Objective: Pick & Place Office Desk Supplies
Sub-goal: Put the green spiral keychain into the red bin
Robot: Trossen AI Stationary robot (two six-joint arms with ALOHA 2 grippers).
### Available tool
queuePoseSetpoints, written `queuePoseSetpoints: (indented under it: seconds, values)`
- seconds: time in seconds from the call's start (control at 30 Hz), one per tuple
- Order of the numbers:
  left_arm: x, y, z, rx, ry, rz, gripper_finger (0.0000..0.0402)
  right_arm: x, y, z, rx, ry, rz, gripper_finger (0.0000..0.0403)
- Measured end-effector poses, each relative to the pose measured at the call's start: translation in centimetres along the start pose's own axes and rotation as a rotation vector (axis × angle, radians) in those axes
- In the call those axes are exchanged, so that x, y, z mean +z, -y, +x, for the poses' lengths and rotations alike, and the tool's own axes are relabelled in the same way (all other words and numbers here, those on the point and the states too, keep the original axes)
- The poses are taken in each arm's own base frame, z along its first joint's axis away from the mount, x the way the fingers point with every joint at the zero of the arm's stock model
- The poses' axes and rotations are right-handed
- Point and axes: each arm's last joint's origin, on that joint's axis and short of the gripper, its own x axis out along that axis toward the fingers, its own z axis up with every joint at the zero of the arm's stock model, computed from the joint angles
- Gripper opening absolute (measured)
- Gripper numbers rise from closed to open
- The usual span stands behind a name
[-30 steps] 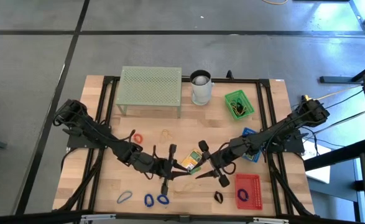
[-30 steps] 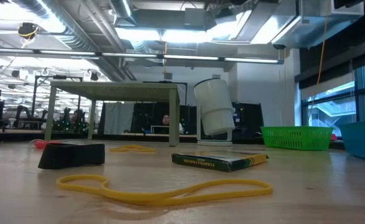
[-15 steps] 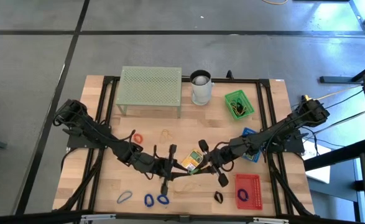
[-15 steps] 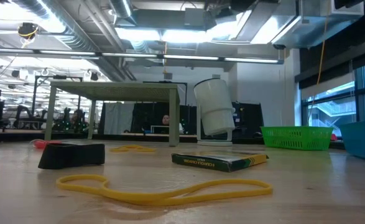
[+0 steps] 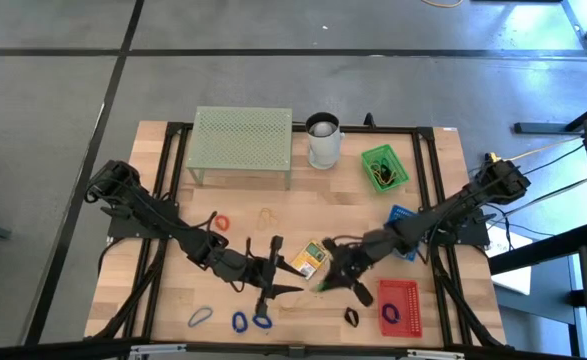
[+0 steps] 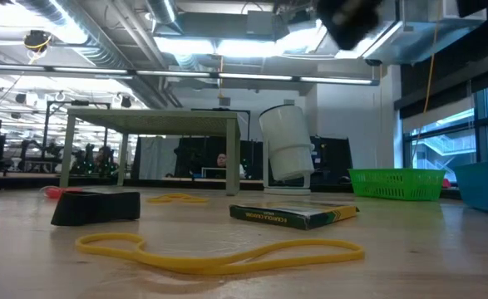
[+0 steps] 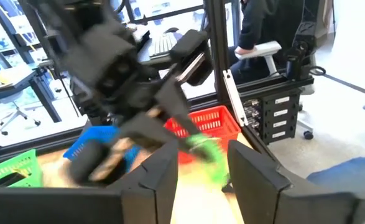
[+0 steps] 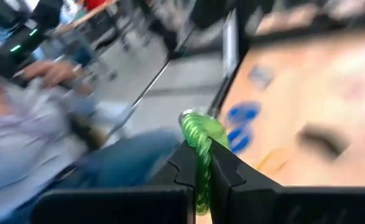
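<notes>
Right gripper (image 8: 199, 163) near table's front edge, jaws clamped on green band (image 8: 199, 134), lifted off table. Left gripper (image 5: 273, 272) beside it, jaws parted, empty. Card pack (image 5: 311, 258) flat between the two. Red basket (image 5: 401, 306) at front right corner, blue band inside. Green basket (image 5: 384, 167) toward back right, dark and yellow bands inside. Blue bin (image 5: 402, 232) at right edge, contents hidden. Yellow band (image 6: 219, 253) lies loose at front.
</notes>
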Motion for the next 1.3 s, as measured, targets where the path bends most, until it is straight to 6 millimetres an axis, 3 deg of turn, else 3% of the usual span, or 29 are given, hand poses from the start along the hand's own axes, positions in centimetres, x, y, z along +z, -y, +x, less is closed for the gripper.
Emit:
queuePoseSetpoints:
  seconds: [0.17,0.37,0.53,0.73,0.9,1.03,1.3]
  values:
    - [-0.1,0.0,0.0,-0.001,-0.012,0.005,0.0136,-2.5,-2.2,0.2,0.073,-0.207,0.204,0.0011]
    - [-0.1,0.0,0.0,-0.001,-0.012,0.005,0.0132,-5.4,-5.2,-0.1,0.041,-0.401,0.45,0.0011]
    - [-0.3,0.0,0.0,-0.002,-0.028,0.012,0.0135,-7.1,-7.6,-0.7,0.003,-0.462,0.511,0.0011]
    - [-0.8,0.0,0.0,-0.005,-0.079,0.033,0.013,-7.5,-9.8,-2.4,-0.121,-0.481,0.459,0.001]
    - [-0.9,-0.1,0.0,0.033,-0.09,0.038,0.0132,-7.3,-10.5,-4.7,-0.423,-0.637,0.424,0.001]
    - [-0.9,-0.2,0.0,0.064,-0.092,0.032,0.0134,-8.0,-10.2,-6.2,-0.629,-0.735,0.524,0.001]
    - [-1.0,-0.2,-0.1,0.071,-0.106,0.036,0.0134,-8.8,-10.0,-6.6,-0.718,-0.761,0.74,0.006]
